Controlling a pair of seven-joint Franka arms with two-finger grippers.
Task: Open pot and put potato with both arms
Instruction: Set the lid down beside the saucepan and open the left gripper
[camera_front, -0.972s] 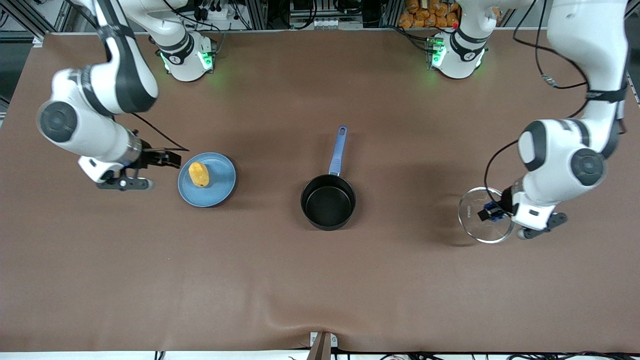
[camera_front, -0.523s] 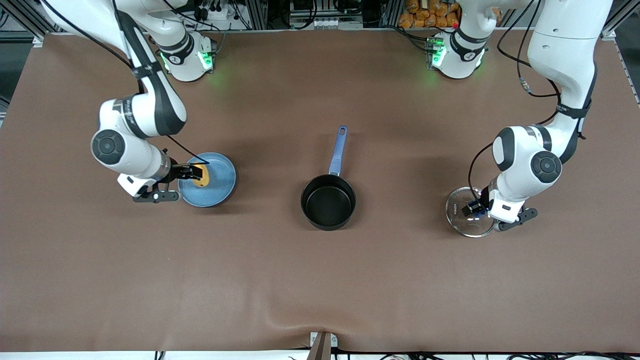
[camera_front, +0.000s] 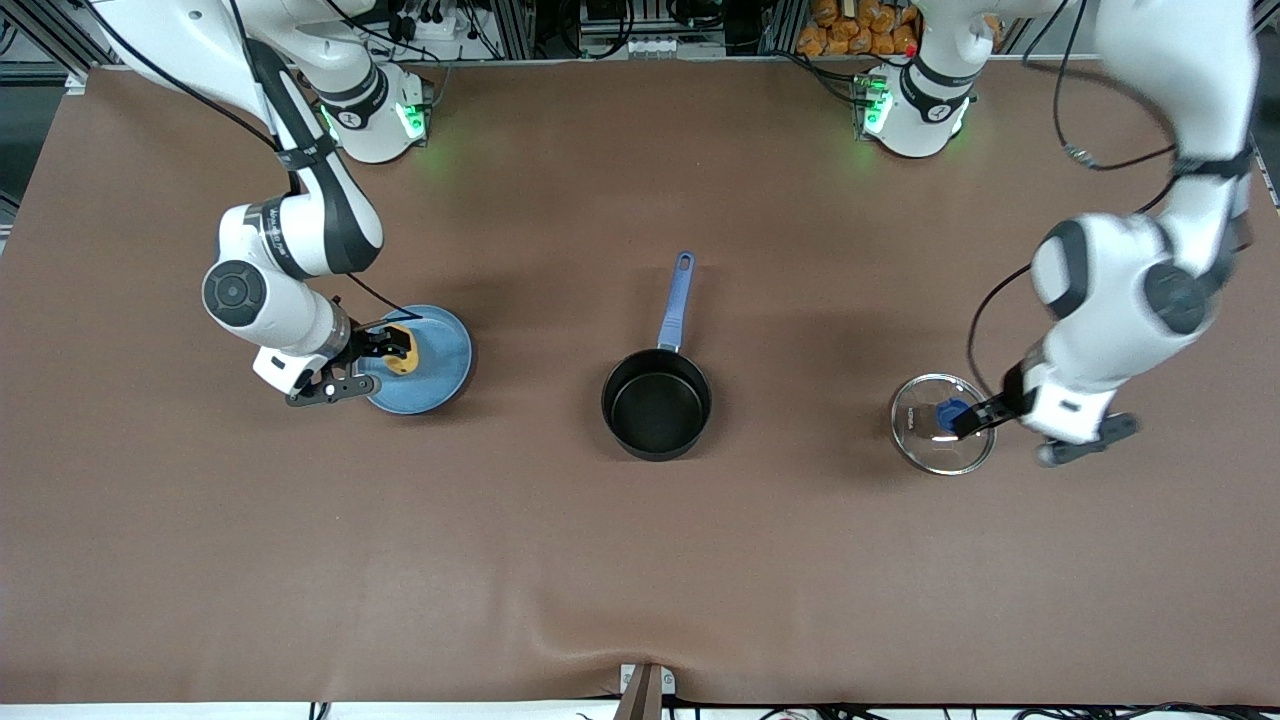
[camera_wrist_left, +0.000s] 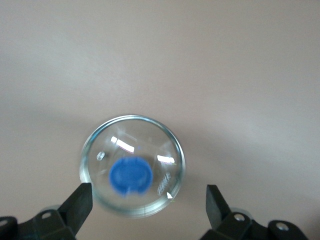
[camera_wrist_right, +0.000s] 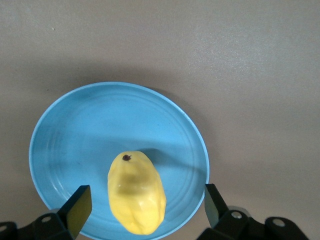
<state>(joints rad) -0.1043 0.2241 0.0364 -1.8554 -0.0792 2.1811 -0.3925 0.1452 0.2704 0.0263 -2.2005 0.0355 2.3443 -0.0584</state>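
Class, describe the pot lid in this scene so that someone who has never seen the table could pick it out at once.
Start at the black pot in the middle of the brown table, then look toward the left arm's end. There the lid lies flat on the cloth, with the open left gripper high above it. It is the only see-through thing: a round glass disc with a blue knob.

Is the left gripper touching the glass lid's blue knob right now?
Apart. In the left wrist view the left gripper has its fingers spread wide, with clear space between each and the blue knob of the glass lid.
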